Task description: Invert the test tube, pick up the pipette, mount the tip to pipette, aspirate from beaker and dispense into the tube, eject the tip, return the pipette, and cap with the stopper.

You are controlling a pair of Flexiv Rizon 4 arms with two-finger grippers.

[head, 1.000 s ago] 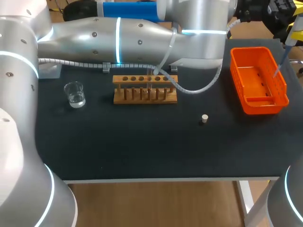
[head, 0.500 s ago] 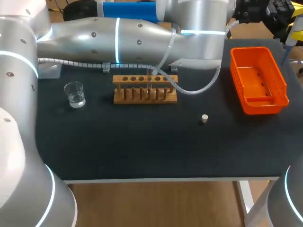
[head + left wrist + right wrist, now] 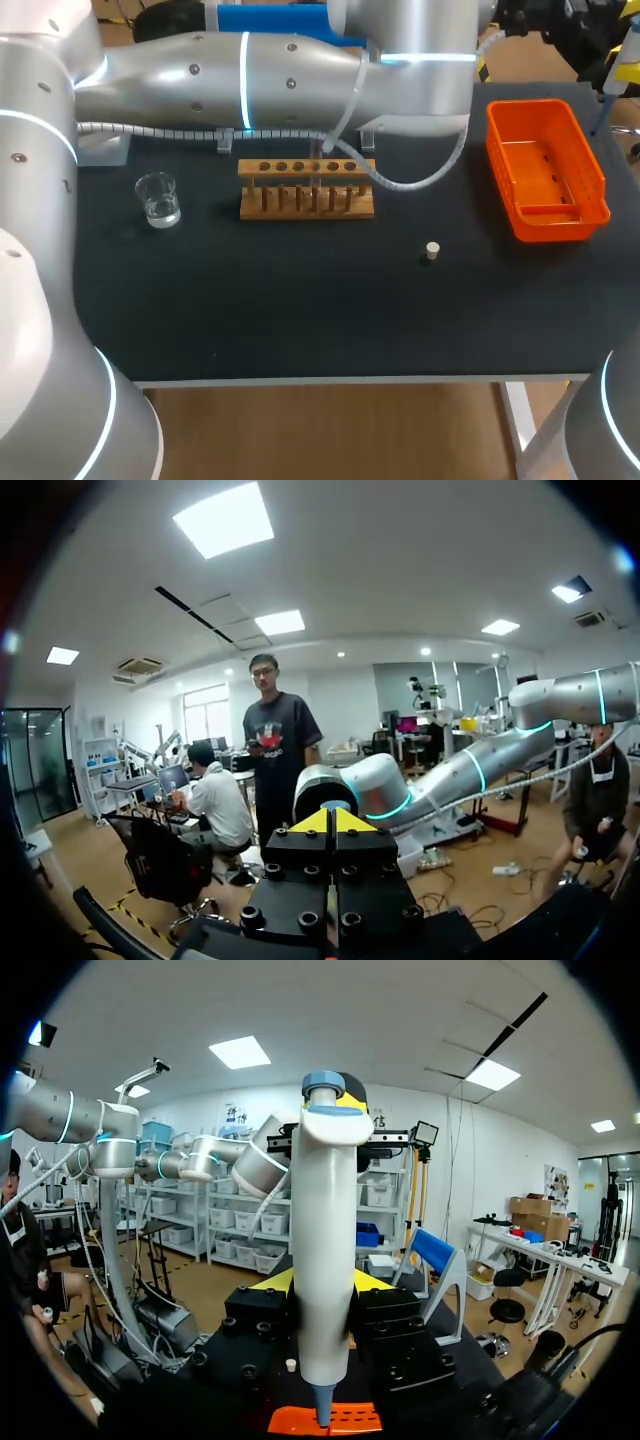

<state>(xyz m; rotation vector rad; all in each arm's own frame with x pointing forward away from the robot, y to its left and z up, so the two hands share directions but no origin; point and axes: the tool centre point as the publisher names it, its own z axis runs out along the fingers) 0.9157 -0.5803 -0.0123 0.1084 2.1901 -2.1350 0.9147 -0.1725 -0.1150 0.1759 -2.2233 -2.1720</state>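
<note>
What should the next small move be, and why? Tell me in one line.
Probably open the left gripper and back away from the pipette, its tip just ejected: it is gripped upright, its nozzle looks bare and hangs right above the tray. Tips themselves aren't visible.

Counter [image 3: 300, 310]: black top with a pale front edge.
Left side: a clear glass beaker [image 3: 158, 200] with a little clear liquid, standing upright.
Middle, toward the back: a wooden rack [image 3: 306, 188] with a row of round holes.
Right of middle: a small pale stopper [image 3: 432, 251], alone, well apart from the rack.
Right edge: an orange basket [image 3: 552, 226].
</note>
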